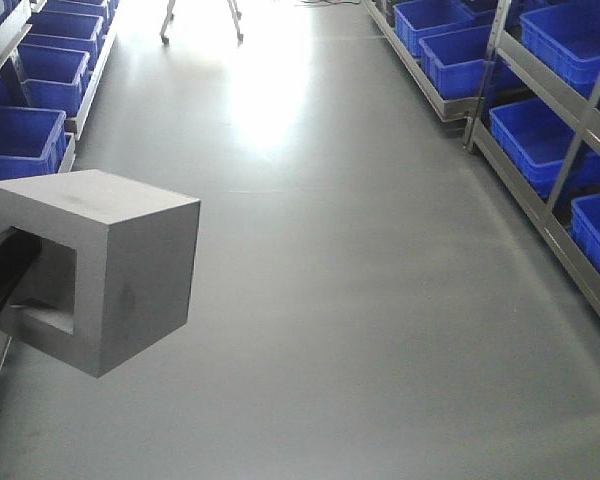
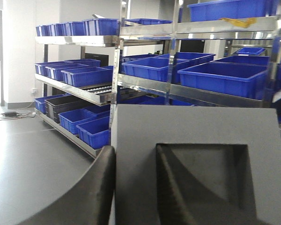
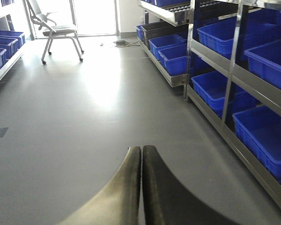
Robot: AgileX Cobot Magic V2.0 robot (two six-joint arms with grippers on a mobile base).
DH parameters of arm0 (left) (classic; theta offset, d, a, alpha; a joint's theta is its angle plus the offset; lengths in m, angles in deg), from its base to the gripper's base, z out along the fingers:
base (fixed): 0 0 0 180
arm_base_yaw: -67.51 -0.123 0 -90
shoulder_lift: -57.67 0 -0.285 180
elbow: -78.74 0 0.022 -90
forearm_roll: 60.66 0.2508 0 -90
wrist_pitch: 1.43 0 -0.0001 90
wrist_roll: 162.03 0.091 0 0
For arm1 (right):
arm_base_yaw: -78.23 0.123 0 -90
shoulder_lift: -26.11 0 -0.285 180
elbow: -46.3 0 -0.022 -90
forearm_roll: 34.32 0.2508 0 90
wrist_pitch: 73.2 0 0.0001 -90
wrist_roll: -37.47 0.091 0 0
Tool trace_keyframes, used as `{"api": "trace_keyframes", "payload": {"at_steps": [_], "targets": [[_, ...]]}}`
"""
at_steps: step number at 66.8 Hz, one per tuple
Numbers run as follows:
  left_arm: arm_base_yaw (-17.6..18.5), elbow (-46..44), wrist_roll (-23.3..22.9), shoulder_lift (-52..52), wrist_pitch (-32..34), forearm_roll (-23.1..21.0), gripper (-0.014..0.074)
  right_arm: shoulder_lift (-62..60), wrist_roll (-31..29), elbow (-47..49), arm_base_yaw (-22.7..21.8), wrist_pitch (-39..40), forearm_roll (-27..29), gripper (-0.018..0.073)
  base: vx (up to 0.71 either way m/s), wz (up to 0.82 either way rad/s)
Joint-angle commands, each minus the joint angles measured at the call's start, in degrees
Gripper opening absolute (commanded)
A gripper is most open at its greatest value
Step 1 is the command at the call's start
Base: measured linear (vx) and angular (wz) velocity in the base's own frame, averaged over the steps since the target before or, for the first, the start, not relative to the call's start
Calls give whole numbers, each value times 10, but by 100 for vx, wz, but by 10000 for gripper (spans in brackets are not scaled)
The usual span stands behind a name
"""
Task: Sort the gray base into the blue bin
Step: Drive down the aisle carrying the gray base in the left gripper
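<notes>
The gray base [image 1: 130,270] hangs in the air over the floor at the left of the front view, its square opening facing left. My left gripper [image 2: 136,151] is shut on the gray base [image 2: 196,124]: one black finger [image 2: 96,187] presses the outside of a wall, the other finger [image 2: 171,187] sits inside the recess. Its black finger [image 1: 2,262] reaches into the opening from the left edge. Blue bins [image 2: 225,77] fill the racks; which one the task means cannot be told. My right gripper [image 3: 141,150] is shut with nothing in it, well above the floor.
Metal racks with blue bins [image 1: 560,140] line both sides of a gray floor aisle [image 1: 360,280]. More bins [image 1: 20,140] stand on the left rack. A wheeled office chair [image 3: 56,29] stands at the far end. A dark bin [image 2: 65,105] sits among the blue ones.
</notes>
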Motion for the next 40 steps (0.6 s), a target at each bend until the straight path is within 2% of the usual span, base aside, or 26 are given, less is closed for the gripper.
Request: {"api": "trace_keyframes", "payload": {"at_steps": [1, 40], "targets": [[3, -18, -8, 2, 62, -7, 3, 11, -7, -1, -2, 41, -3, -5, 46, 10], [3, -18, -8, 2, 62, -7, 3, 11, -7, -1, -2, 41, -3, -5, 50, 7]]}}
